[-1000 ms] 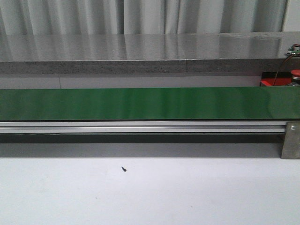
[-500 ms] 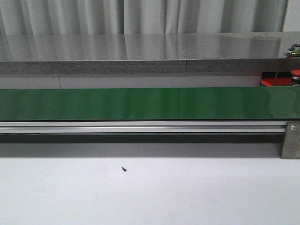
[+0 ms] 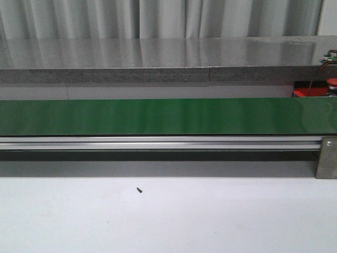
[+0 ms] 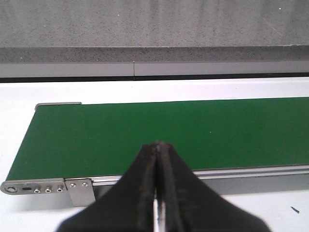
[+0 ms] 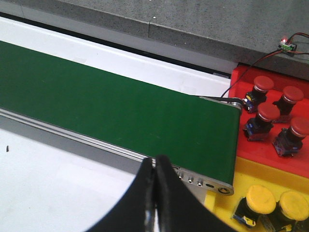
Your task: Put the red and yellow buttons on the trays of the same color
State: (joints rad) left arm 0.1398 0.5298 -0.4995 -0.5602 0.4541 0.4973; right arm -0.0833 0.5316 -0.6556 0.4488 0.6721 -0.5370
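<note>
Across the front view runs a long green conveyor belt (image 3: 158, 116), bare, on a silver aluminium rail (image 3: 158, 142). Far right, behind the belt's end, shows a sliver of flat red plastic tray (image 3: 308, 92) with one red-capped push button (image 3: 331, 82) on it, and a thin dark wire (image 3: 315, 74) rising beside. No arm in sight here.

From the left wrist view: black left gripper (image 4: 158, 145) pressed together, holding nothing, hovering over the near edge of the belt's left end. No button anywhere on that stretch; probably parked to wait for parts carried along.

From the right wrist view: black right gripper (image 5: 155, 160) likewise closed and empty, poised over the belt's near rail, close to the right end. Beyond that end, the red tray with four red-capped buttons (image 5: 275, 111) standing upright, well apart from the fingertips. Nearer, a flat yellow plastic tray (image 5: 227, 212) carrying two yellow-capped buttons (image 5: 273, 203), just right of the gripper. Colours all matched; sorting looks well advanced, with nothing on the belt to pick.
</note>
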